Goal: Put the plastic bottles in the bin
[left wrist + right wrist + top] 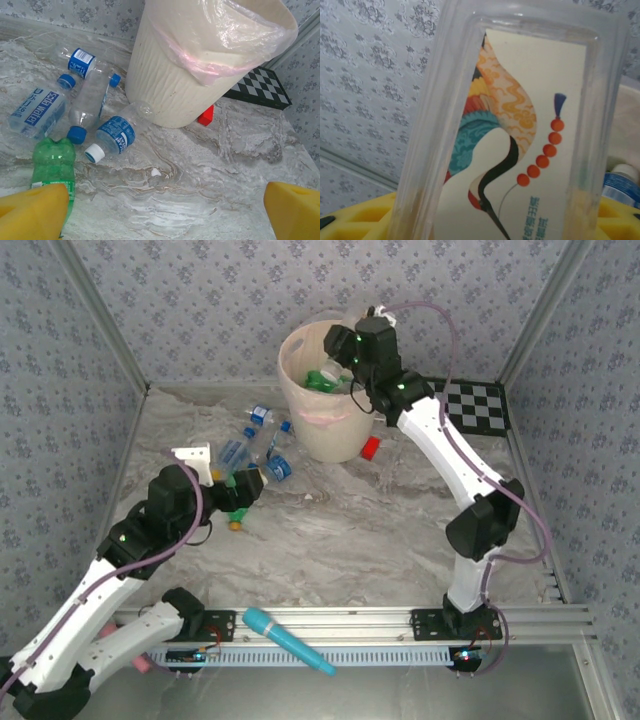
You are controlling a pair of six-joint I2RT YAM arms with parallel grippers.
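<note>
The plastic bottles (255, 445) are split between the desk, the bin and one arm.

Top external view:
- The bin (325, 435) stands near the middle of the desk's far edge. Green bottles (325, 378) are visible inside it.
- The right jaws sit over the bin's right rim.
- A loose group of clear bottles lies on the desk (400, 540) just left of the bin, toward the far left corner.
- A green bottle (240, 508) lies nearer the middle, beside the left jaws.
- A red block (371, 448) rests at the bin's right foot, and a blue wand (290, 640) lies on the near edge (neither belongs in the bin).

Left wrist view:
- The left jaws stand fully apart with nothing between the yellow pads (32, 210).
- The green bottle (52, 160) lies on the desk partly hidden by the left pad.
- Four clear bottles with blue labels (115, 135) lie beyond it, the nearest one touching the bin wall (165, 90).
- The red block (205, 116) shows behind the bin.

Right wrist view:
- The right jaws are clamped on a clear crane-label bottle (515, 130), held upright between the pads (355, 215).
- A blue-labelled bottle (620, 185) already in the bin shows at the lower right.

Status, as a judgement: the task is partly done. Several bottles are binned and one is poised for release. Five remain on the desk, and the green bottle is the likeliest next pick.
</note>
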